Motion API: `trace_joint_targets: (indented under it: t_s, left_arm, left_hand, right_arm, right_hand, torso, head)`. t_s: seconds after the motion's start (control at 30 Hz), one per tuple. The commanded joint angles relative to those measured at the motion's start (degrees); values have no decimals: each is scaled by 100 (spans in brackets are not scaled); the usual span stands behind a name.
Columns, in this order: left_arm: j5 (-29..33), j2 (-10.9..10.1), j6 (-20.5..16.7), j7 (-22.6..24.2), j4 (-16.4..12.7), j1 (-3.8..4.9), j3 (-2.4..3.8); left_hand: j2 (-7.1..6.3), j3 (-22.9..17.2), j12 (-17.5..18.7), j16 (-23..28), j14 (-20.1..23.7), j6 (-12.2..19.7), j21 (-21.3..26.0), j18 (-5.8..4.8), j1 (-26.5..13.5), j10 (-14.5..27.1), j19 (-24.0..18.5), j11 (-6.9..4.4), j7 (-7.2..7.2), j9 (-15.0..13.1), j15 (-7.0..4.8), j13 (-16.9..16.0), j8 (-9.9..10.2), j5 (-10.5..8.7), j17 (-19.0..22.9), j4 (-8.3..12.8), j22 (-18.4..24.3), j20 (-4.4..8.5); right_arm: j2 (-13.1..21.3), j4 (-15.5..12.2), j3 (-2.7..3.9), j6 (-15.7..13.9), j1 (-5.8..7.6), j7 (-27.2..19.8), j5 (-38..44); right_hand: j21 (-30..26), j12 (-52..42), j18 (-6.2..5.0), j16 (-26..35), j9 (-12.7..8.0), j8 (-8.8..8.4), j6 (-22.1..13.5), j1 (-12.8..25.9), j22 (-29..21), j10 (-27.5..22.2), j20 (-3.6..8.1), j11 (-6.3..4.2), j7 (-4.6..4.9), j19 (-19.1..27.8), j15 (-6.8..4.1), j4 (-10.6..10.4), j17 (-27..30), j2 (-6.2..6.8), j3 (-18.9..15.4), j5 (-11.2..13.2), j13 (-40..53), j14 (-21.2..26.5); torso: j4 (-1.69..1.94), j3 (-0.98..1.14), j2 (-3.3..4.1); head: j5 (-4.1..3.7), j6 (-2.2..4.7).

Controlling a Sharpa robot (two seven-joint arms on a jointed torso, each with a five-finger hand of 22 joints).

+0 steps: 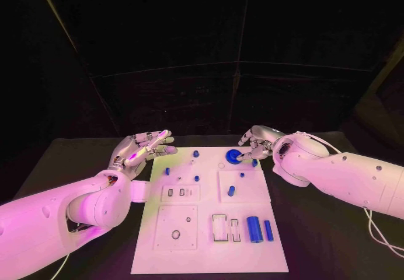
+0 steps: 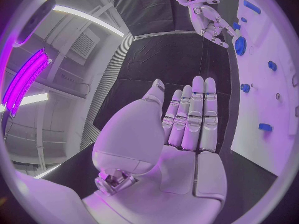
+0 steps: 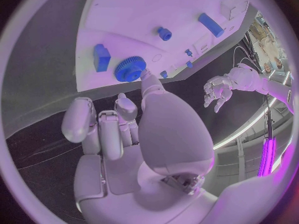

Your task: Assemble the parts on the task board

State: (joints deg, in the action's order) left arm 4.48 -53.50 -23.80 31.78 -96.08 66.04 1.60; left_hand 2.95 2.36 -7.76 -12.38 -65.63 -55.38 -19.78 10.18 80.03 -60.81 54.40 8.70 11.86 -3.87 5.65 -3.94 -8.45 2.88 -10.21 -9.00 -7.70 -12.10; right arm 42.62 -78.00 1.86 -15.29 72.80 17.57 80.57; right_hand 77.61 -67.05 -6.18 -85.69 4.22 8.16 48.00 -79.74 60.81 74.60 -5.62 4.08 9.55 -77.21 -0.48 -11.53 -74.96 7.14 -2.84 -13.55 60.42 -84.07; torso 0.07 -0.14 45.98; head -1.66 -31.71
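Black table (image 1: 312, 233) before dark draped backdrop (image 1: 211, 70); bright ceiling light strips (image 2: 87, 16) overhead.

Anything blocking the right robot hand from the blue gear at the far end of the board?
Nothing visible. The right robot hand is already at the blue gear, one fingertip at its rim in the right wrist view. The nearest other part, a blue block, sits beside the gear, not between. The left robot hand hovers off the board's edge.

The right hand (image 1: 255, 146) touches a blue gear (image 1: 234, 155) on the task board (image 1: 211, 256) (left hand (image 1: 141, 149) hovers beside it, fingers spread).
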Motion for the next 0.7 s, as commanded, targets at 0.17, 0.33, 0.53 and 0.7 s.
trace_joint_targets:
  t_s: [0.17, 0.33, 0.53, 0.7]
  left_arm:
    - [-38, 23, 125, 20, 29, 10, 6]
    - [-38, 29, 126, 16, 40, 10, 6]
    - [-38, 39, 131, 8, 48, 10, 6]
    - [-38, 43, 132, -1, 58, 10, 6]
  left_hand:
    - [28, 1, 38, 33, 11, -15, 12, 30, 10, 15, 24, 25, 19, 5, 38, 9, 32, 17, -8, 29, 5, -24]
    - [34, -2, 42, 37, 11, -16, 14, 30, 18, 13, 24, 24, 17, 5, 38, 9, 34, 17, -10, 36, 8, -24]
    - [34, -2, 42, 37, 11, -16, 14, 30, 18, 13, 24, 24, 17, 5, 38, 9, 34, 17, -10, 36, 8, -24]
    - [34, -2, 42, 37, 11, -16, 14, 30, 18, 13, 24, 24, 17, 5, 38, 9, 34, 17, -10, 36, 8, -24]
  right_arm:
    - [-126, 162, 4, 477, 10, 91, -125]
    - [-213, 233, 3, 558, 9, 88, -116]
    - [-282, 264, 3, 572, 9, 95, -75]
    - [-302, 264, 3, 550, 8, 99, -24]
  right_hand:
    - [105, -639, 99, -117, 0, 106, -95, -186, 161, 303, -38, 51, 21, -60, 53, -153, -627, -36, -34, -26, 767, -433]
    - [162, -951, 116, -168, 2, 171, -92, -238, 267, 474, -50, 60, 26, -99, 64, -184, -753, -80, -51, -46, 1147, -454]
    - [314, -1512, 170, -266, -2, 257, -85, -251, 572, 855, -70, 76, 37, -232, 84, -191, -1009, -148, -94, -53, 1856, -499]
    - [405, -1759, 203, -301, 0, 315, -37, -260, 761, 1043, -76, 75, 28, -317, 88, -162, -1106, -221, -103, -63, 2184, -516]
  torso:
    - [17, 2, 9]
    - [9, 3, 10]
    - [18, 2, 13]
    - [14, 3, 11]
  head:
    - [-5, -15]
    - [-1, -26]
    - [-3, -34]
    - [3, -49]
